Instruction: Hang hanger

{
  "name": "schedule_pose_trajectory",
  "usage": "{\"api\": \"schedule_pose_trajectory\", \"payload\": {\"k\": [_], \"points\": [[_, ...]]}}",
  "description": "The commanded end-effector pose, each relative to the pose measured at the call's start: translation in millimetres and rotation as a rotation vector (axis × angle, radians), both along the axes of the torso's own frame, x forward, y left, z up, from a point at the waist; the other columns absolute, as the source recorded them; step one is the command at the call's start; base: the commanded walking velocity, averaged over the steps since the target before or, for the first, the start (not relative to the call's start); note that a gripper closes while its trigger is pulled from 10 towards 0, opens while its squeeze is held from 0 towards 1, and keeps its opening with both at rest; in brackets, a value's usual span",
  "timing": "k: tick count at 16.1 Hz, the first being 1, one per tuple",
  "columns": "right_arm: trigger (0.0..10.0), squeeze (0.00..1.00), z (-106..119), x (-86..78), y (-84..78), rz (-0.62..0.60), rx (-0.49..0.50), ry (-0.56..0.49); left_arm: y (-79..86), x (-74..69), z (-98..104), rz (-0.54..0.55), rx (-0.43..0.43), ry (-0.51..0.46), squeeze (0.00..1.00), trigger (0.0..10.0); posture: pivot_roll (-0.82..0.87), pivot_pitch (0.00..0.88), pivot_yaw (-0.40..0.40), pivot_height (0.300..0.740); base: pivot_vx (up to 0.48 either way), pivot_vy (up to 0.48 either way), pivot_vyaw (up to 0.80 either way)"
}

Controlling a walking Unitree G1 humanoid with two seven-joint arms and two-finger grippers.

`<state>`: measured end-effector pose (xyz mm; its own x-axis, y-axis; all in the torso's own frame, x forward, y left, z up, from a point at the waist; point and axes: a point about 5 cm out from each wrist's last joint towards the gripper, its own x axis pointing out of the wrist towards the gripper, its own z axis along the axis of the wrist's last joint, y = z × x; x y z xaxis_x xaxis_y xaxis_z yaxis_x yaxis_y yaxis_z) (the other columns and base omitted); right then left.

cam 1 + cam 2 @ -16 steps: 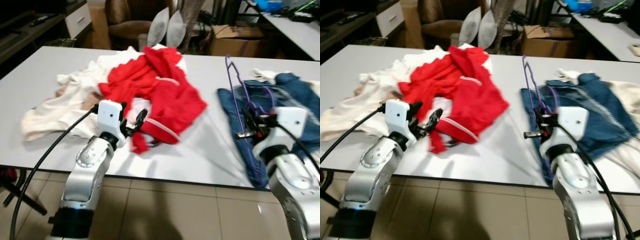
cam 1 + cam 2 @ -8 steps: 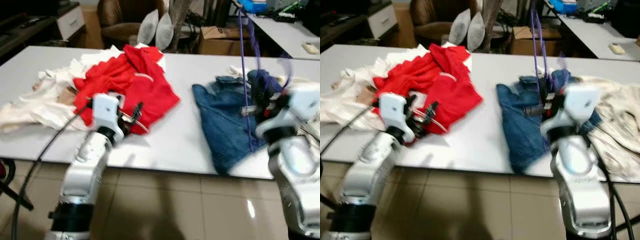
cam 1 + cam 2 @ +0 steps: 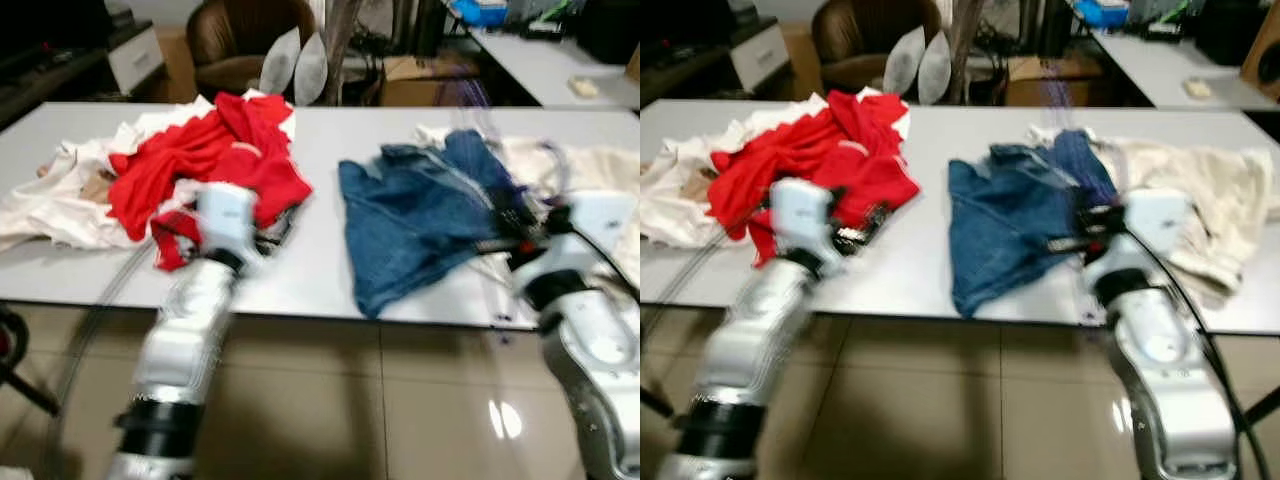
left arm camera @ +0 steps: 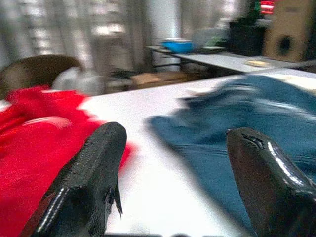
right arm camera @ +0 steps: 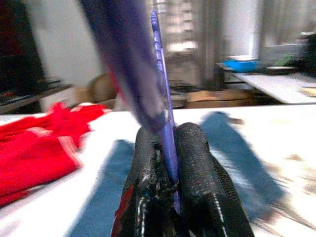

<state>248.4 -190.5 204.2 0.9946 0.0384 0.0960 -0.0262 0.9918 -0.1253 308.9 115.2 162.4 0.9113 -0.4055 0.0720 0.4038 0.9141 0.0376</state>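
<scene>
Whole head view has swung since a second ago; red garment now upper left of frame, jeans centre; camera turn, not the clothes moving. Right pincer clamped on the purple hanger, lifted clear of the counter since then; at right of frame, over the jeans' edge. Judgement: pick-up done, robot turning to find a rail. Hanger thin, purple plastic, badly motion-blurred; hook not resolvable. Left pincer open, empty, low over the counter near the red garment.
</scene>
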Motion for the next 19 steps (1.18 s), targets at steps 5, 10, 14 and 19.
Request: {"api": "schedule_pose_trajectory", "payload": {"k": [5, 10, 14, 19], "points": [[10.0, 0.0, -15, -2.4, -1.7, -0.043, 0.056, 0.074, 8.3, 3.6, 0, 0.03, 0.013, -0.005, 0.36, 10.0, -0.17, 0.0, 0.043, 0.74, 0.0, -0.146, -0.15], [10.0, 0.0, -30, -3.3, -4.6, -0.044, 0.02, 0.134, 12.0, 3.4, -6, 0.035, 0.003, 0.038, 0.28, 10.0, -0.15, 0.0, 0.024, 0.74, 0.0, 0.143, 0.0], [10.0, 0.0, -31, -0.3, -0.4, 0.008, -0.037, 0.151, 12.9, 2.5, -13, 0.055, 0.025, 0.065, 0.23, 10.0, -0.16, 0.0, 0.012, 0.74, 0.0, 0.198, 0.0], [10.0, 0.0, -30, 0.7, 5.6, 0.037, -0.025, 0.151, 12.5, 0.3, -17, 0.064, 0.038, 0.067, 0.25, 10.0, -0.16, 0.0, 0.011, 0.74, 0.0, -0.189, -0.12]]}}
